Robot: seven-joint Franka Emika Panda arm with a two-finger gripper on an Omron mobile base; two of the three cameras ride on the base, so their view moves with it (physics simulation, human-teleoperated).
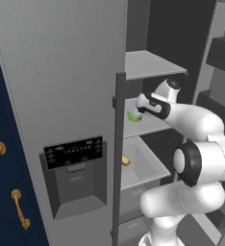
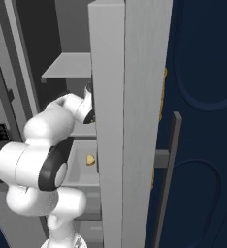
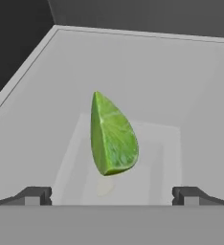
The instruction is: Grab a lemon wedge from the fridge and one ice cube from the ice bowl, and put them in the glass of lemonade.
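Your arm reaches forward, elbow bent, wrist angled down; gripper [image 3: 112, 195] jaws stand fully apart, nothing between them.

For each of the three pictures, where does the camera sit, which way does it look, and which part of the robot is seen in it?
Left base view: behind-left of the arm, facing the open fridge; arm at lower right, lemon wedge on a shelf.
Right base view: behind-right, facing the fridge door's edge; arm at lower left.
Hand view: on the hand, facing the lemon wedge between the open gripper.
Shared: both base views show the yellow lump lower down.
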